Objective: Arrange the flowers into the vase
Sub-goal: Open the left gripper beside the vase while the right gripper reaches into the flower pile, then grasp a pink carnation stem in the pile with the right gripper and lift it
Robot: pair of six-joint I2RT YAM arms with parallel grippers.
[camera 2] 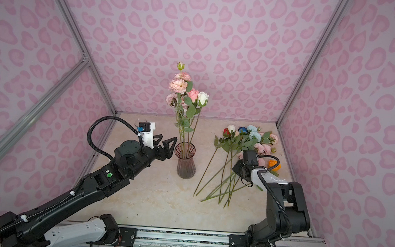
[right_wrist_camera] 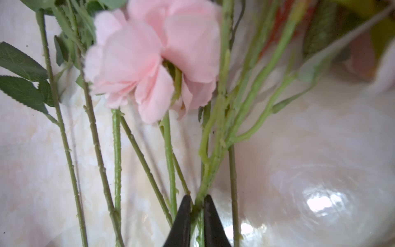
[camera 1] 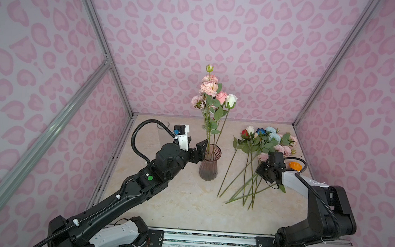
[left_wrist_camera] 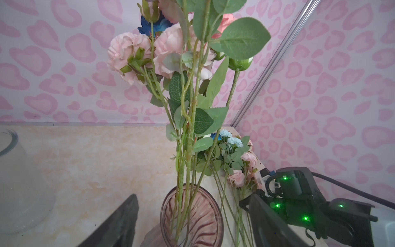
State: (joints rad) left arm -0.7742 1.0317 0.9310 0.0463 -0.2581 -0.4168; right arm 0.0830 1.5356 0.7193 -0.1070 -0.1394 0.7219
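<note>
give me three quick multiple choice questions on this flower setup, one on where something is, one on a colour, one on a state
1. In a top view, where do the loose flowers lie relative to the vase?
A. to its left
B. to its right
C. inside it

2. What colour is the vase glass?
A. blue
B. green
C. smoky pink

3. The right gripper is:
A. shut on a green stem
B. open over the vase
C. lifting an orange bloom high

Answers:
1 B, both top views show them lying right of the vase.
2 C, its ribbed glass looks pinkish.
3 A, the right wrist view shows its fingertips pinching the stem.
</note>
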